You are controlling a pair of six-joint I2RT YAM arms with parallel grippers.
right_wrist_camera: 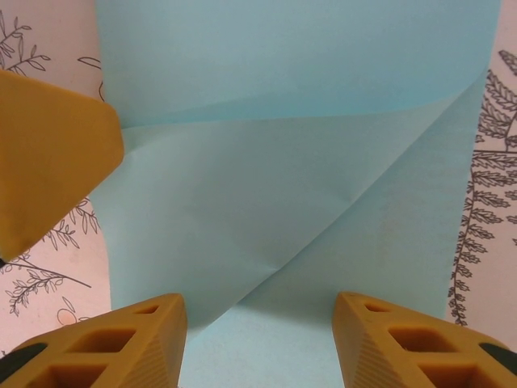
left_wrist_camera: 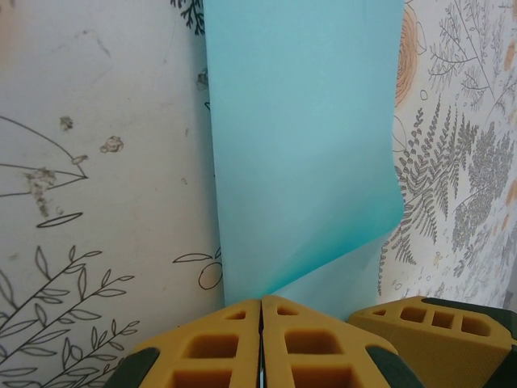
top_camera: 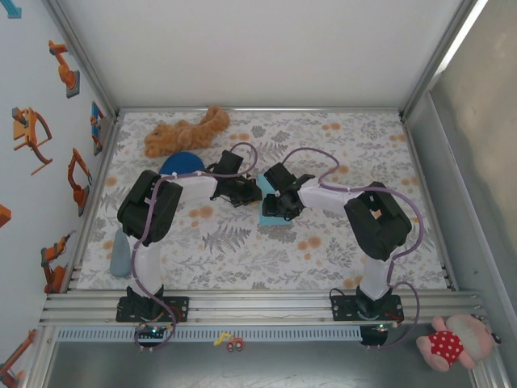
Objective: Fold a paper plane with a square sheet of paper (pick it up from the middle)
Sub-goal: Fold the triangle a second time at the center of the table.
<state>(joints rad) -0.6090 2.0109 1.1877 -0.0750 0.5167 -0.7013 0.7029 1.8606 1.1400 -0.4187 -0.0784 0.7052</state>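
The square sheet of paper (top_camera: 276, 215), light cyan-blue, lies mid-table under both wrists. In the left wrist view one side of the sheet (left_wrist_camera: 299, 145) curls up off the cloth and runs down into my left gripper (left_wrist_camera: 261, 303), whose yellow fingers are pressed together on its edge. In the right wrist view the sheet (right_wrist_camera: 299, 162) shows a raised flap with a slanting fold line. My right gripper (right_wrist_camera: 258, 327) is open down at it, a finger on each side, paper between them. A left-gripper finger (right_wrist_camera: 48, 162) stands at that view's left edge. From above, the left gripper (top_camera: 245, 192) and right gripper (top_camera: 275, 204) nearly meet.
A brown plush toy (top_camera: 186, 133) lies at the back, with a dark blue dome (top_camera: 182, 163) just in front of it by the left arm. A grey-blue object (top_camera: 121, 255) stands near the left edge. Frame walls enclose the floral cloth (top_camera: 242, 250). A pink plush (top_camera: 452, 343) lies off the table.
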